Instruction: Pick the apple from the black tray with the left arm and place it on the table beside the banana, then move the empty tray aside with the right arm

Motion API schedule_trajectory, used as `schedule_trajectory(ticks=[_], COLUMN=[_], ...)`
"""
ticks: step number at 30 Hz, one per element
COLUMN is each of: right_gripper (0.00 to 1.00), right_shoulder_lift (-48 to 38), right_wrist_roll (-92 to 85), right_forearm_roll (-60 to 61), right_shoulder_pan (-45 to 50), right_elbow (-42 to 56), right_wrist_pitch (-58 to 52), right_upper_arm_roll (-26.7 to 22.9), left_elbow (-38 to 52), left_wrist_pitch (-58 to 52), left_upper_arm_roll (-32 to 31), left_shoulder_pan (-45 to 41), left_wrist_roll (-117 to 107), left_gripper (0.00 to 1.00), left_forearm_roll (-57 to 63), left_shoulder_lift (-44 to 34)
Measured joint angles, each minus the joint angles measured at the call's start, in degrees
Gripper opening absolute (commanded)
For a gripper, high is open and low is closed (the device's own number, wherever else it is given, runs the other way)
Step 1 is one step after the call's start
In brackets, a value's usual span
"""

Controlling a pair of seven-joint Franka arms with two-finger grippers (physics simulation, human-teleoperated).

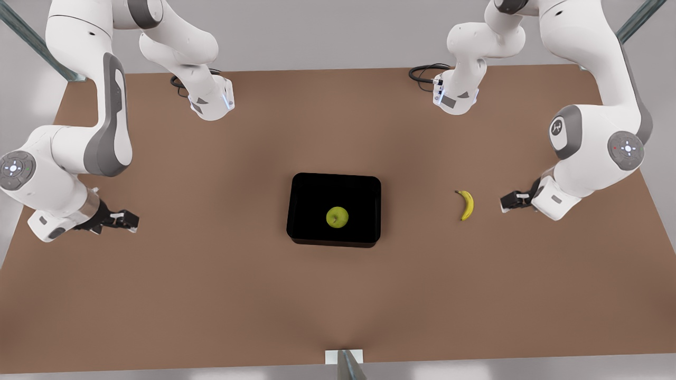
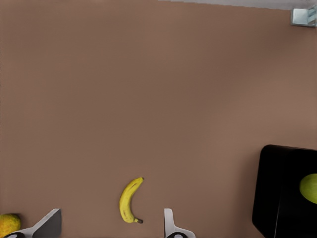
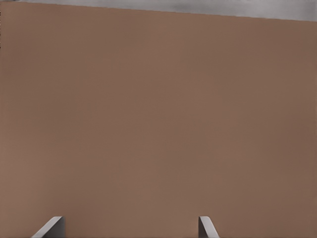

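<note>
The yellow-green apple (image 1: 337,217) lies in the black tray (image 1: 311,190) at the middle of the brown table (image 1: 211,295). The banana (image 1: 466,204) lies on the table toward the front view's right of the tray. My left gripper (image 1: 505,202) hovers just beyond the banana at the front view's right, open. In the left wrist view the banana (image 2: 130,201) lies close to the open left gripper (image 2: 110,220), with the tray (image 2: 277,198) and the apple (image 2: 309,187) farther off. My right gripper (image 1: 133,220) waits at the front view's left, open over bare table (image 3: 130,223).
A small orange-yellow round fruit (image 2: 9,224) sits beside one left finger (image 2: 49,223). Both arm bases and black cables (image 1: 422,73) stand at the table's far edge. A grey bracket (image 1: 344,361) sits at the near edge.
</note>
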Motion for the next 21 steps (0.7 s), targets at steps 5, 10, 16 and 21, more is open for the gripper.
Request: schedule_trajectory(ticks=[5, 10, 16, 21], right_gripper=[1.00, 1.00, 1.00, 1.00], right_shoulder_lift=[0.10, 0.17, 0.35, -2.32], right_wrist_roll=[-0.84, -1.46, -2.00, -2.30], right_forearm_roll=[-0.07, -0.09, -0.14, -0.19], right_shoulder_pan=[0.07, 0.07, 0.15, 0.08], right_elbow=[0.00, 0.00, 0.00, 7.26], right_wrist_pitch=[1.57, 2.26, 2.59, -3.29], right_upper_arm_roll=[0.07, 0.07, 0.07, 0.19], left_elbow=[0.46, 14.18, 21.29, 21.13], left_wrist_pitch=[2.40, 3.40, 6.44, 9.53], left_upper_arm_roll=[-0.77, -1.31, -1.36, -1.36], left_shoulder_pan=[-1.92, -23.17, -38.16, -40.68], left_wrist_roll=[-0.11, -5.86, -17.89, -27.43], left_gripper=[1.00, 1.00, 1.00, 1.00], left_forearm_roll=[-0.02, 1.59, 8.53, 10.10], left_shoulder_lift=[1.56, 11.64, 21.17, 25.99])
